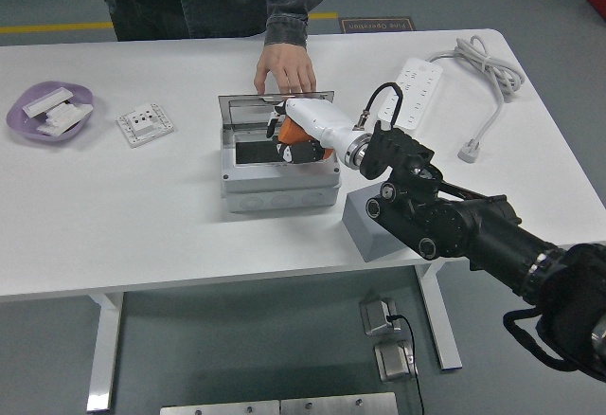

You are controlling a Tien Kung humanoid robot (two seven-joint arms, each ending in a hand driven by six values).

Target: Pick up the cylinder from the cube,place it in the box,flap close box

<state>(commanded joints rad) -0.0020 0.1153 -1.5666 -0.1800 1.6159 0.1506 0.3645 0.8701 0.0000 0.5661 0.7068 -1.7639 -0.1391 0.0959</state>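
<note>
R hand (305,131) fingers (292,153) clamped on orange cylinder (295,135), long axis roughly level. Open box (279,164) cavity directly beneath fingers; person's hand (284,70) steadies lid (275,110) behind. L hand unseen.

A long white table (123,216) is standing on pale metal legs (106,349) over a grey-green floor (246,349). A yellow line (52,27) is running across the floor behind it, and a dark mat (377,25) is lying there too.

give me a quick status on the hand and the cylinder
Right hand shut on orange cylinder, down inside the open box. Person's hand resting by the lid.
</note>
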